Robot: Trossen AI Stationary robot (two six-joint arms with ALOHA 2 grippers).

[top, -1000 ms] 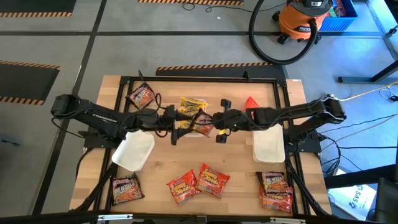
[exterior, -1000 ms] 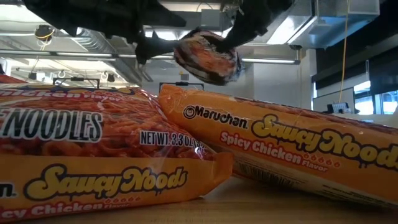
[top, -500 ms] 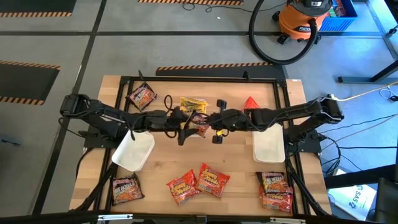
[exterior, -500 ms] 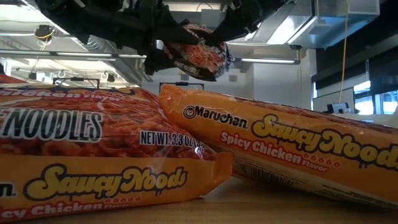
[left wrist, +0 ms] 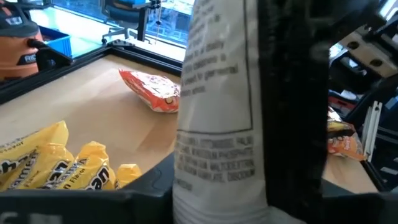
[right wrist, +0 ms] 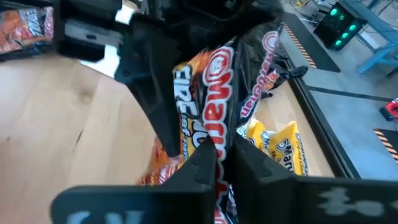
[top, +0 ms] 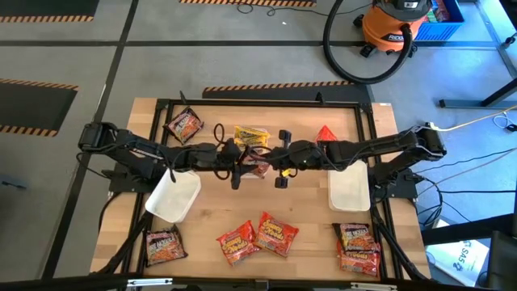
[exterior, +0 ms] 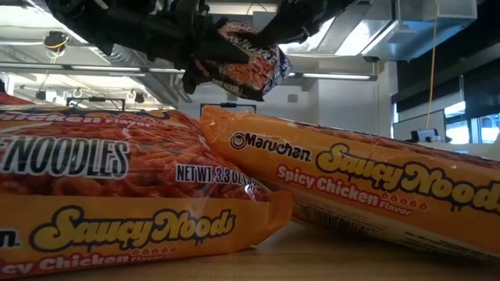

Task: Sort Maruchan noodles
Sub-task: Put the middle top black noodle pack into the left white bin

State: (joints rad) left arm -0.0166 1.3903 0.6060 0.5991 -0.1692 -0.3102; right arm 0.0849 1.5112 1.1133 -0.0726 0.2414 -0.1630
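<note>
A dark Maruchan packet with red print (top: 257, 166) hangs in the air over the middle of the table, between my two arms. My left gripper (top: 241, 166) comes at it level from the table's left and is closing on it. My right gripper (top: 277, 166) comes from the table's right, slanting a little down, and is shut on its other end. In the low view the packet (exterior: 248, 66) hangs high above two orange packets (exterior: 117, 195) (exterior: 351, 187) that lie flat on the table near the front edge. My left gripper has the packet's left end between its two fingers, coming in level from the table's left. The packet's white printed back (left wrist: 217, 124) lies against one dark finger (left wrist: 292, 112); the other finger shows at the packet's right side. The packet is clear of the table. My right gripper pinches the packet's right-hand edge (right wrist: 221, 144) between its two fingers (right wrist: 202, 167), coming from the table's right and slanting down. The crinkled packet stands on edge in front of the fingers, lifted clear of the table.
Yellow packets (top: 251, 135), a dark one (top: 184, 124) and a red-orange one (top: 325, 135) lie toward the far edge. Two white trays (top: 174, 196) (top: 349, 187) sit left and right. More packets (top: 164, 245) (top: 358, 246) lie at the near corners.
My left gripper has moved toward the table's right, up to the held packet, and is closing on its left end. My right gripper has tipped a little, and the packet has shifted slightly up and toward the left arm, staying clear of the table.
</note>
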